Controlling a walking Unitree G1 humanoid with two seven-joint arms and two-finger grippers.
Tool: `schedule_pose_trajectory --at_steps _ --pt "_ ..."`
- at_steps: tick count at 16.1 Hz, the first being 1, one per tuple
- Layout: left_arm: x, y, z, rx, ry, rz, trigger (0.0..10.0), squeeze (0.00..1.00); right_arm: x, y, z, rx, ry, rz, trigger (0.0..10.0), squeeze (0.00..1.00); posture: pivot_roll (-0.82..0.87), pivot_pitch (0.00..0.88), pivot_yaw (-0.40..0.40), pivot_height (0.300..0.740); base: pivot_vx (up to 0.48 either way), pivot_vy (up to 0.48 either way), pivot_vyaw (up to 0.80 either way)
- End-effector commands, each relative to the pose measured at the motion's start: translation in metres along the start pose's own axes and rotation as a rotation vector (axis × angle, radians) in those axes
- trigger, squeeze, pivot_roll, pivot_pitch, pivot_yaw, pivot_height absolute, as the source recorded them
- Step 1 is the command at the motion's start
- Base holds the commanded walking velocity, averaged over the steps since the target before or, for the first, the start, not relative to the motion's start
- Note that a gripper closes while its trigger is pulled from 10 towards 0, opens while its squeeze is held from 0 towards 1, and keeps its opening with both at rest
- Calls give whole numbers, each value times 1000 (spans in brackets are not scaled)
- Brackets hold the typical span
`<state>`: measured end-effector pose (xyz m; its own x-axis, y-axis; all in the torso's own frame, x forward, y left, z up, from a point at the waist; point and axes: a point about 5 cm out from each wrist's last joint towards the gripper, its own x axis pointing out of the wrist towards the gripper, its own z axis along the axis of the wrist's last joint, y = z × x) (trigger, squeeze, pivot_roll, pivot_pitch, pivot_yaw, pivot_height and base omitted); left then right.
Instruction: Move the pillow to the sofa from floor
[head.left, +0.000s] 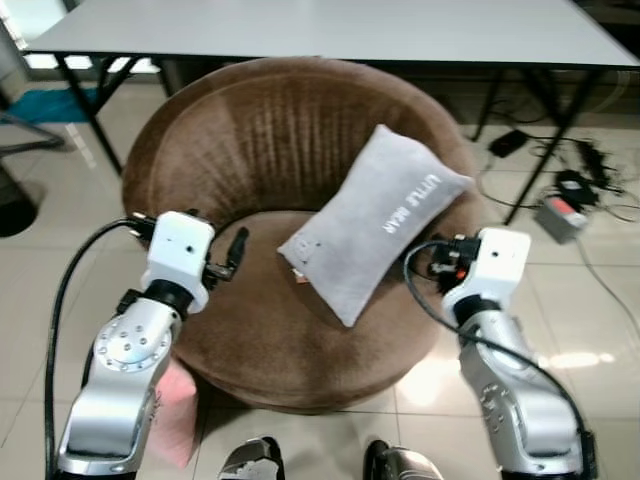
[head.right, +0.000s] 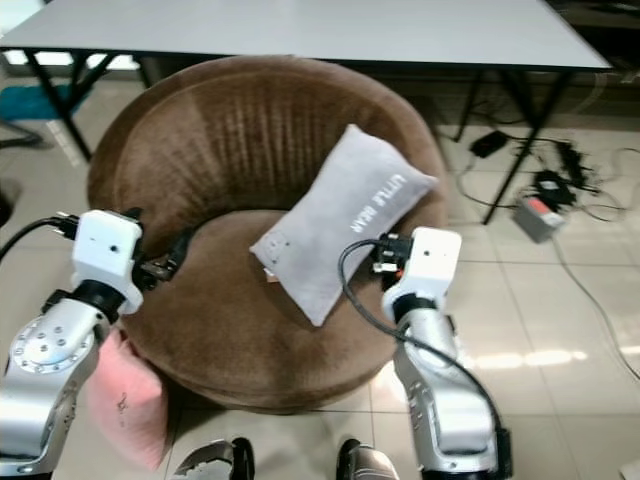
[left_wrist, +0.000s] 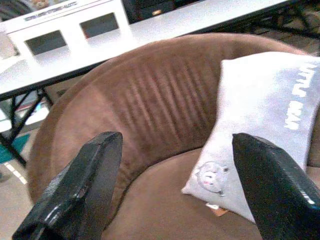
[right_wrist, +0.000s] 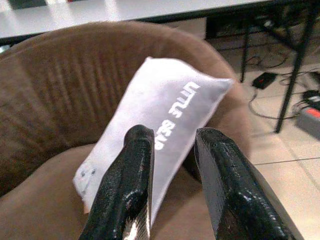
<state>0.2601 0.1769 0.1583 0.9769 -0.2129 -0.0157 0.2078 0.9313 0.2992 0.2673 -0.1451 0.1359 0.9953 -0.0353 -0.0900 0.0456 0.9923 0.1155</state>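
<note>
Leaning grey pillow (head.left: 375, 220) on brown sofa (head.left: 270, 330) seat and backrest, left claw (left_wrist: 170, 190) spread wide, right claw (right_wrist: 172, 185) slightly parted, both empty.

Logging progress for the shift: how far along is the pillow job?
Done: nothing yet; the grey rectangular fabric pillow lies on the round brown plush sofa, leaning against its backrest. In hand: nothing; the left gripper is open and empty, the right gripper holds nothing, jaws slightly apart. Left: a pink pillow lies on the floor.

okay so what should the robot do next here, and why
Probably pick up the pink pillow from the floor. The grey pillow already lies on the brown sofa, leaning on its backrest. The left gripper is open, and the right gripper holds nothing.
</note>
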Motion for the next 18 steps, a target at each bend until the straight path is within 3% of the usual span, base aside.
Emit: schedule_pose_trajectory --at_steps 1,8,18 --pt "2 -1 -1 8 1 1 10000 0 -1 -2 1 -10 10 -13 10000 0 7 66 27 740 0 0 0" --pt "2 1 -4 -16 0 23 10000 0 -4 4 -2 -69 64 40 10000 0 -4 75 12 740 0 0 0" --pt "0 12 -5 -3 3 48 10000 0 -4 2 -3 -68 88 45 10000 0 -2 80 7 740 0 378 0"
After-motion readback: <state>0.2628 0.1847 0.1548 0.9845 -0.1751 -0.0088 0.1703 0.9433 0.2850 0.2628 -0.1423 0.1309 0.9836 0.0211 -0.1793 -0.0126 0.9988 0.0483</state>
